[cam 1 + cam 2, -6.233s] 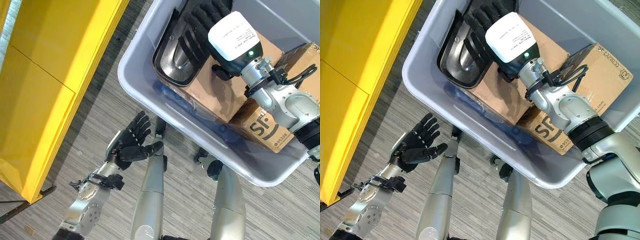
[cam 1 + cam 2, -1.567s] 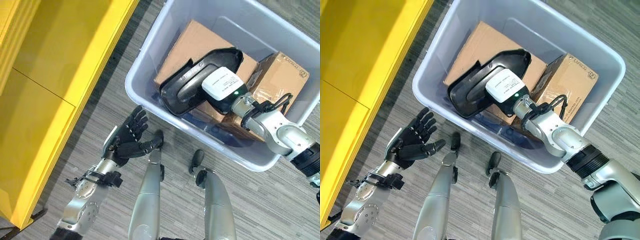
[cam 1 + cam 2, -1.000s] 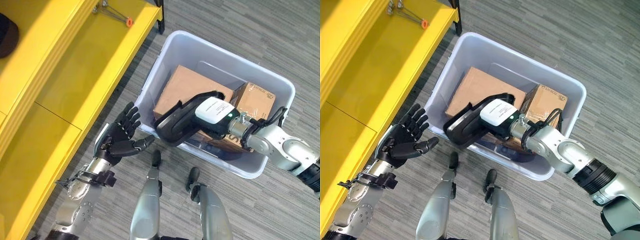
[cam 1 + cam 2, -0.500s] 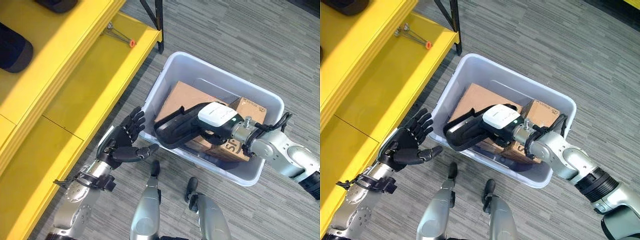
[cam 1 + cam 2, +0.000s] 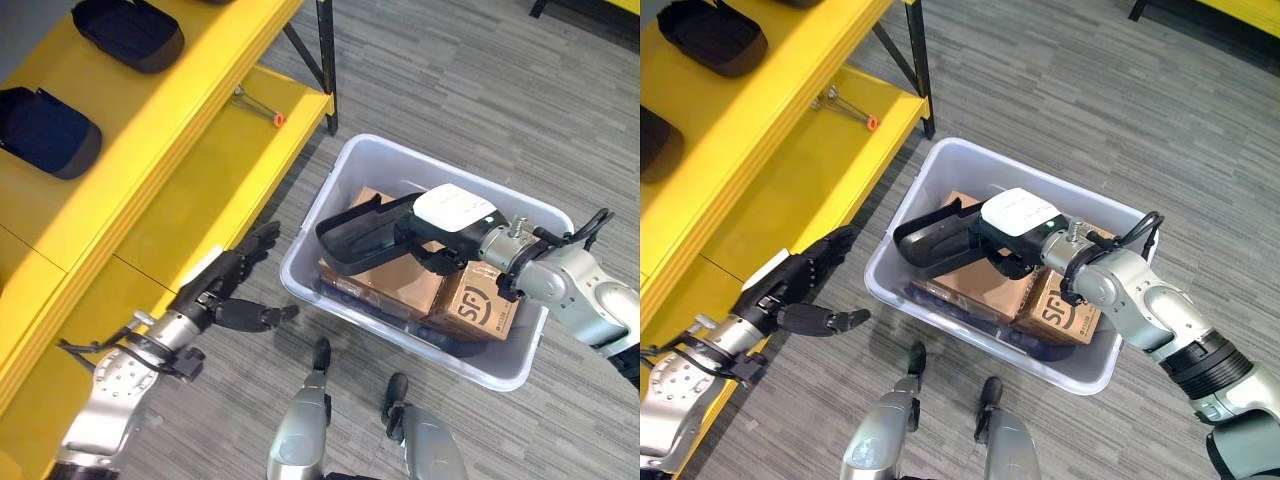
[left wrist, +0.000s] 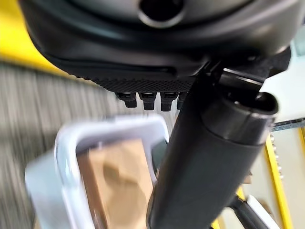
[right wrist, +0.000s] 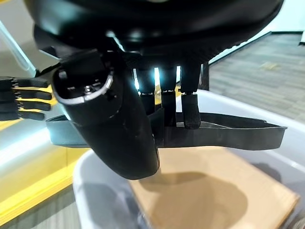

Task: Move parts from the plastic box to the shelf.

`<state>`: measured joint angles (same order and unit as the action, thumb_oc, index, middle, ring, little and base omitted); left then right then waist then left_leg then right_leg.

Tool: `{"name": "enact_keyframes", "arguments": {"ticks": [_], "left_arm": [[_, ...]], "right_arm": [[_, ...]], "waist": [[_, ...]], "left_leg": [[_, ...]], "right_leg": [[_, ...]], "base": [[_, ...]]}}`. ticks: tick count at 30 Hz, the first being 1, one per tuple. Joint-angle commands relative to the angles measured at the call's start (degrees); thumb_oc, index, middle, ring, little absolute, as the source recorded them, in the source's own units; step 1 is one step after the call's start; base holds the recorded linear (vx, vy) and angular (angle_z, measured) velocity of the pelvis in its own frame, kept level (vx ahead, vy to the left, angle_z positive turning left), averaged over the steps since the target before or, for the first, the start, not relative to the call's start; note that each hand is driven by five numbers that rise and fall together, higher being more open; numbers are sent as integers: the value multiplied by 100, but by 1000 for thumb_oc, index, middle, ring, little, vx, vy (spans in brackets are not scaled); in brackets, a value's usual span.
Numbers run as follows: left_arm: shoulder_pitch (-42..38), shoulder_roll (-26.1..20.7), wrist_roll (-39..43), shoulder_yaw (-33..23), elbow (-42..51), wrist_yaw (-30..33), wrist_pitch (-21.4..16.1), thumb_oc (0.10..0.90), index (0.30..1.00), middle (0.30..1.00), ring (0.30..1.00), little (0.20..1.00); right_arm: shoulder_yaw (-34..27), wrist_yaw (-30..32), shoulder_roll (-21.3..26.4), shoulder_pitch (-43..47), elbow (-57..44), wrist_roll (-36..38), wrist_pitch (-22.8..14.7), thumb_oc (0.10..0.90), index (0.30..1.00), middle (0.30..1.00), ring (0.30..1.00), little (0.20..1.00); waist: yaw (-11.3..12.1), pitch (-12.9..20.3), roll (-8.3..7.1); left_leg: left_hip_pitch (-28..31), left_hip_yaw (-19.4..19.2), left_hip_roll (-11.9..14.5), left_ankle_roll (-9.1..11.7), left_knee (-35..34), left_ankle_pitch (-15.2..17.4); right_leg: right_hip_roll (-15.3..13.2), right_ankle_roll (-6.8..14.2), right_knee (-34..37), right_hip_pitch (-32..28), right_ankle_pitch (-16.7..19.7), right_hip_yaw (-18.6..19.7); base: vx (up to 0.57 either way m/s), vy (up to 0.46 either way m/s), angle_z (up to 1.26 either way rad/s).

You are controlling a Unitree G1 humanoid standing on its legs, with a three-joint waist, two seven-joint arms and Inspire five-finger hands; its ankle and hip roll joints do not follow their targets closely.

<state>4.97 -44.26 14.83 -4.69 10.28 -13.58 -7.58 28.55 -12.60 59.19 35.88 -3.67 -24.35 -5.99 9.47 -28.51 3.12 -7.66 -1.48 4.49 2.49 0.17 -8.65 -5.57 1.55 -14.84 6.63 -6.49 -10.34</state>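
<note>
Right wrist view: right hand (image 7: 114,119) fingers (image 7: 190,102) clamp black part (image 7: 228,136) | underside hidden

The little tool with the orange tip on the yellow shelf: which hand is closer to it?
Left. The left hand hangs beside the shelf, below the tool; the right hand is over the plastic box.

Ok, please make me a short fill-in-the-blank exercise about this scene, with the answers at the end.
1. The right hand holds a black part above the plastic ____.
2. Under the part, inside the box, lie two ____ cartons.
3. The left hand hangs open beside the ____ shelf.
4. On the top board of the shelf lie more ____ parts.

Missing words: box; brown; yellow; black
</note>
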Motion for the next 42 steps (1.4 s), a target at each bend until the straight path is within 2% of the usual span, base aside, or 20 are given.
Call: {"name": "enact_keyframes", "arguments": {"ticks": [1,2,6,9,13,19,21,22,25,28,32,36,42], "left_arm": [[122,-400,-1753,-176,309,1483,-1275,900,1000,1000,1000,1000],[25,-553,-2618,-299,257,2098,-1533,900,1000,1000,1000,1000],[-280,-853,-3535,-353,179,3073,-1801,900,1000,1000,1000,1000],[-534,-957,-3924,-248,113,3524,-1941,900,1000,1000,1000,1000],[-978,-999,-4062,61,80,3672,-2018,900,1000,1000,1000,1000],[-1475,-869,-4054,632,189,3336,-2108,900,1000,1000,1000,1000],[-1799,-802,-3935,1128,258,2706,-2056,900,1000,1000,1000,1000],[-1782,-815,-3919,1217,203,2560,-2157,900,1000,1000,1000,1000],[-1758,-832,-4215,1287,178,2611,-2411,900,1000,1000,1000,1000],[-1754,-962,-3945,1459,163,2472,-2367,900,1000,1000,1000,1000],[-1641,-954,-3936,1452,138,2436,-2316,900,1000,1000,1000,1000],[-1361,-1035,-4187,1288,131,2444,-2509,900,1000,1000,1000,1000],[-1035,-1242,-4343,1102,2,2592,-2518,900,1000,1000,1000,1000]], "right_arm": [[-94,-26,67,300,-165,545,-68,400,300,300,300,300],[-85,-166,10,197,-277,551,-13,400,300,300,300,300],[90,-370,-26,244,-400,671,172,400,300,300,300,300],[267,-462,-96,385,-354,661,397,400,300,300,300,300],[376,-624,-170,496,-312,694,531,400,300,300,300,300],[677,-947,-205,849,-366,914,736,400,300,300,300,300],[834,-981,-201,1296,-242,921,734,400,300,300,300,300],[866,-1009,-153,1384,-279,968,721,400,300,300,300,300],[861,-1027,-156,1410,-318,949,705,400,300,300,300,300],[908,-1008,-96,1546,-451,955,734,400,300,300,300,300],[889,-994,-70,1648,-481,937,814,400,300,300,300,300],[802,-1063,45,1691,-570,1018,947,400,300,300,300,300],[773,-1048,230,1692,-461,1029,859,400,300,300,300,300]], "waist": [[-129,1299,-212],[-153,1412,-254],[-220,1564,-348],[-253,1637,-385],[-341,1717,-451],[-432,1789,-516],[-492,1805,-525],[-526,1808,-508],[-546,1813,-490],[-582,1821,-447],[-575,1804,-410],[-565,1817,-390],[-551,1834,-375]], "left_leg": [[192,228,79,109,-351,130],[276,216,91,111,-427,123],[382,170,118,118,-456,161],[460,156,129,119,-468,183],[534,154,139,125,-486,230],[627,84,166,128,-477,276],[659,26,188,144,-502,308],[663,-28,202,150,-503,310],[674,-62,217,153,-502,309],[691,-117,227,147,-500,327],[713,-133,234,153,-510,330],[714,-146,240,169,-513,333],[727,-176,248,175,-514,334]], "right_leg": [[-76,216,673,-362,377,-271],[-68,233,740,-444,396,-268],[-34,229,791,-550,402,-259],[-22,220,832,-638,410,-240],[6,235,868,-706,423,-185],[25,226,873,-767,430,-118],[30,268,1006,-771,531,-14],[25,277,1020,-761,543,11],[20,279,1028,-761,551,30],[8,282,1041,-754,560,46],[2,281,1059,-768,564,41],[-12,286,1078,-781,563,37],[-15,281,1070,-791,544,37]], "base": [[164,-3,7],[129,-7,4],[75,-9,4],[35,7,2],[6,-17,0],[6,-11,-11],[-89,-23,-12],[-77,2,-2],[-20,14,-12],[-15,19,-7],[-4,6,-2],[0,0,0],[0,0,0]]}}
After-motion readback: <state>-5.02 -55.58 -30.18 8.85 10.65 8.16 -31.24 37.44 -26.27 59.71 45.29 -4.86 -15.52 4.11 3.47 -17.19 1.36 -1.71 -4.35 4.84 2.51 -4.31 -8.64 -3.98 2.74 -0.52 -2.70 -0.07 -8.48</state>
